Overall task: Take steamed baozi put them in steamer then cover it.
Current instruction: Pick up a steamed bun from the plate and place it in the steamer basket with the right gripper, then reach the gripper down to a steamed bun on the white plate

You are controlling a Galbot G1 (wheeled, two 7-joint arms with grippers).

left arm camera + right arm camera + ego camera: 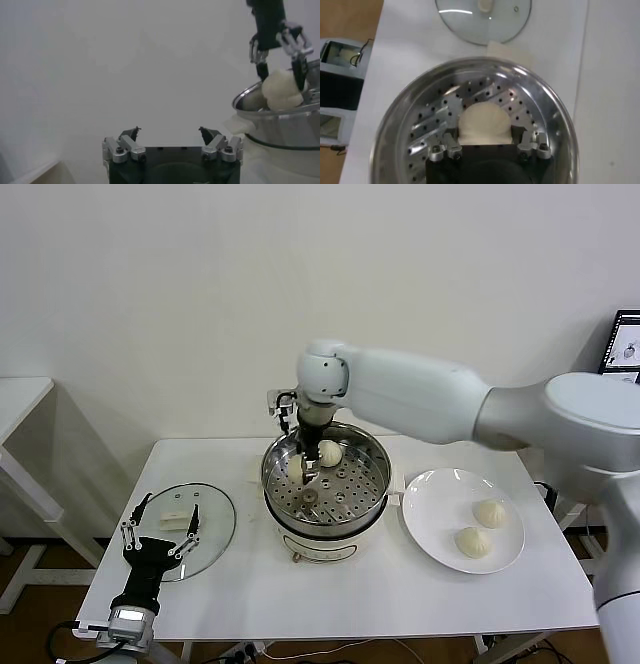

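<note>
My right gripper [316,463] reaches down into the shiny steamer [375,476] and is shut on a cream-white baozi [329,452]. In the right wrist view that baozi [485,119] fills the gap between the fingers [451,139], over the perforated floor of the steamer [547,125]. I cannot tell whether it touches the floor. Two more baozi [490,513] [472,541] lie on the white plate [430,506]. My left gripper [160,530] waits open and empty at the table's front left, over the near edge of the glass lid [205,536].
The glass lid with its white handle [178,516] lies flat to the left of the steamer, also seen as the lid [470,25]. The plate sits to the right of the steamer's cream pot base [325,542]. A wall stands behind the table.
</note>
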